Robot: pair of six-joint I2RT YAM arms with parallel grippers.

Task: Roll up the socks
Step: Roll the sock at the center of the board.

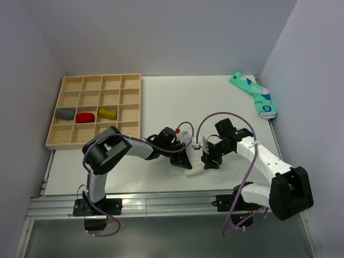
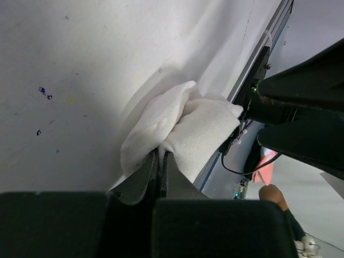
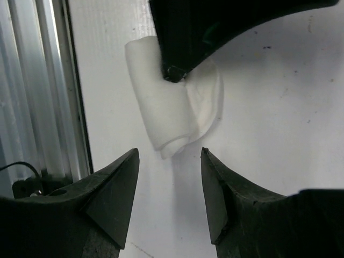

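Note:
The plain white sock lies partly rolled on the table near the front edge. My left gripper is shut on its fabric, and the left wrist view shows the sock pinched between the fingertips. My right gripper is open and empty, just right of the sock. In the right wrist view, the roll's end lies just beyond the open jaws, apart from them. The mustard-yellow sock sits as a bundle in a tray compartment.
A wooden compartment tray stands at the back left and also holds a grey bundle and a red bundle. Teal patterned socks lie at the back right. The table's metal front rail runs close to the white sock.

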